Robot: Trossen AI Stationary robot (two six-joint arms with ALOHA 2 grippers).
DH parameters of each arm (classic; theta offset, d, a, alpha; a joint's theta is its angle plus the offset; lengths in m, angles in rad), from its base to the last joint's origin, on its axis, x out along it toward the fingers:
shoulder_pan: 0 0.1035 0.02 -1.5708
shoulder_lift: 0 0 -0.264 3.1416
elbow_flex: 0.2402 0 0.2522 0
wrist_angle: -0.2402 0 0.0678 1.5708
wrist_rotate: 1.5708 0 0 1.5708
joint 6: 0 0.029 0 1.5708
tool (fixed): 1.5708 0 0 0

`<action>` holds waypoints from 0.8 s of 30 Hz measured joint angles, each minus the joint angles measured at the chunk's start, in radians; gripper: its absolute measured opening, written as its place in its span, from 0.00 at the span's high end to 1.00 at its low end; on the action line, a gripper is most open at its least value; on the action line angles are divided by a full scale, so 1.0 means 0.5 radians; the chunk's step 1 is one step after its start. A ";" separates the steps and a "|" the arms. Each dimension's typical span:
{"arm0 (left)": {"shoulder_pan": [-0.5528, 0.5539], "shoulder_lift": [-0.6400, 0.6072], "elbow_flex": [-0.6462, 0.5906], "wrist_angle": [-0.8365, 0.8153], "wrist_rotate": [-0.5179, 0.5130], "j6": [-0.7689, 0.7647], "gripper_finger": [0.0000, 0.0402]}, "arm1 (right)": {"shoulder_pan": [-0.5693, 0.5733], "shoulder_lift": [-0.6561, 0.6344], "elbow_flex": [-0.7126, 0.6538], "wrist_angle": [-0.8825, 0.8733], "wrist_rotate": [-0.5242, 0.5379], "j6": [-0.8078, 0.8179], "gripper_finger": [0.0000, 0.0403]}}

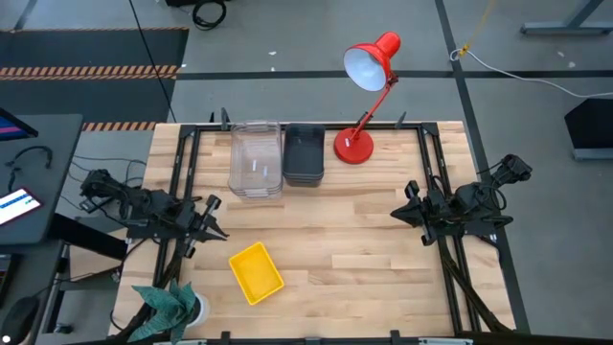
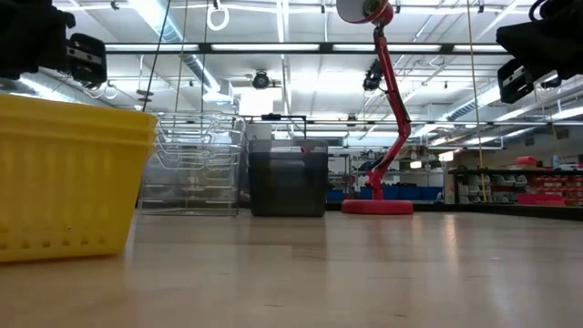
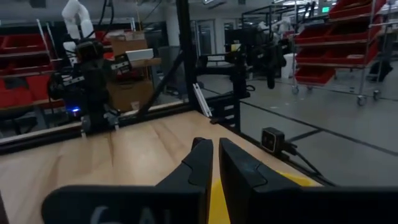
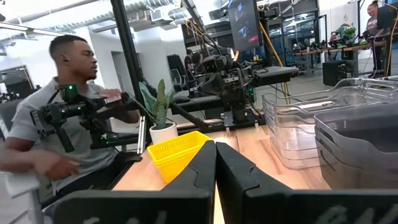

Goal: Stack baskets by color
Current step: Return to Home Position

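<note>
One yellow basket [image 1: 255, 271] [image 2: 68, 178] rests bottom-down on the wooden table, near its front left. A nested stack of clear baskets [image 1: 256, 158] [image 4: 298, 124] stands at the far edge. A stack of dark grey baskets [image 1: 305, 153] [image 2: 289, 178] stands right beside it. My left gripper [image 1: 218, 222] [image 3: 216, 146] hovers level at the table's left, just beyond the yellow basket, shut on nothing. My right gripper [image 1: 397, 211] [image 4: 216, 146] hovers level at the table's right side, shut and empty.
A red desk lamp [image 1: 369, 86] stands on its round base [image 1: 352, 146] at the far edge, right of the grey stack. A potted plant [image 1: 168, 302] sits at the near left corner. Black frame rails [image 1: 436, 172] line the table. A person [image 4: 50, 112] sits beyond the left side.
</note>
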 joint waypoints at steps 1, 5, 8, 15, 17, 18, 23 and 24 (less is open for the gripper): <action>-0.012 0.001 0.000 -0.001 0.000 -0.001 0.91 | 0.000 0.000 0.000 -0.001 0.000 0.000 0.97; -0.041 0.018 -0.001 -0.007 0.001 -0.008 0.93 | 0.000 0.000 0.000 0.000 -0.001 0.000 0.97; -0.042 0.021 -0.001 -0.002 0.000 -0.009 0.94 | -0.001 0.000 0.000 -0.001 0.000 0.000 0.97; -0.042 0.021 -0.001 -0.002 0.000 -0.009 0.93 | -0.001 0.000 0.000 -0.001 0.000 0.000 0.97; -0.042 0.021 -0.002 -0.002 0.000 -0.009 0.92 | 0.000 0.000 0.000 -0.001 0.000 0.000 0.97; -0.042 0.021 -0.002 -0.002 0.000 -0.009 0.92 | 0.000 0.000 0.000 -0.001 0.000 0.000 0.97; -0.042 0.021 -0.002 -0.002 0.000 -0.009 0.91 | 0.000 0.000 0.000 -0.001 0.000 0.000 0.97; -0.042 0.021 -0.002 -0.002 0.000 -0.009 0.92 | 0.000 0.000 0.000 -0.001 0.000 0.000 0.97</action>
